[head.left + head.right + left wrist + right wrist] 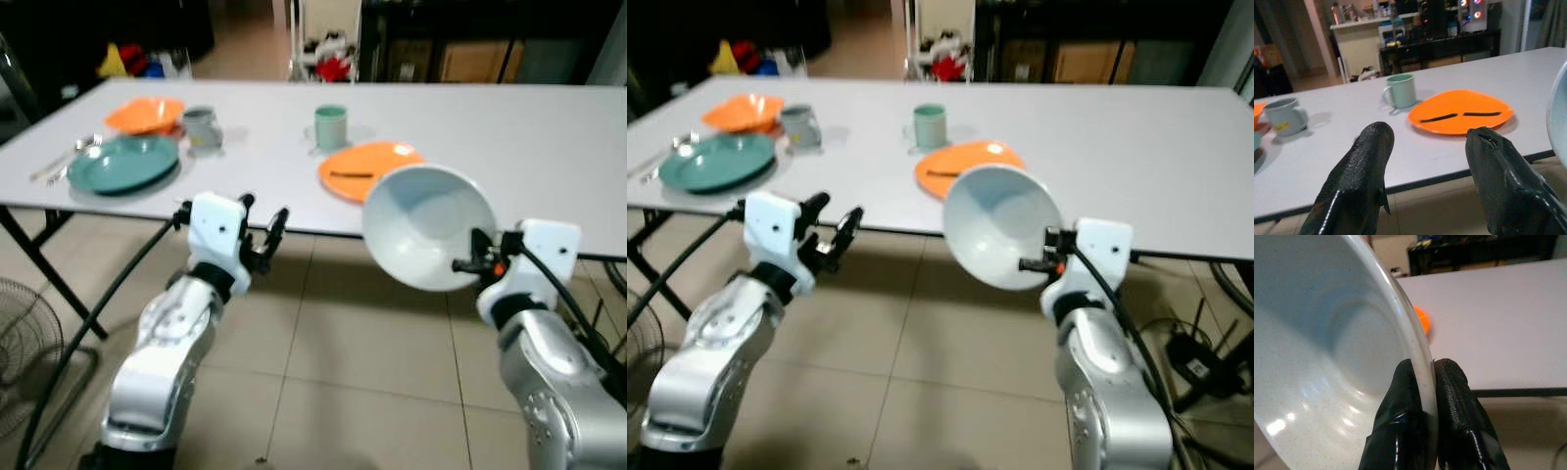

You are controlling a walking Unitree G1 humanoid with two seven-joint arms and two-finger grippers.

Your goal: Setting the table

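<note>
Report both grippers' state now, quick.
Left gripper: open, holding nothing, short of the table edge.
Right gripper: fingers shut on the rim of the white bowl, held tilted before the table.

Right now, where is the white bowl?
The white bowl is held on edge in the right claw, off the table, in front of its near edge, just right of the orange plate.

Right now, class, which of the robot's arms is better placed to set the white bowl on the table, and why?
Right. The right gripper already pinches the white bowl by its rim, beside the orange plate. The left gripper is open and empty.
</note>
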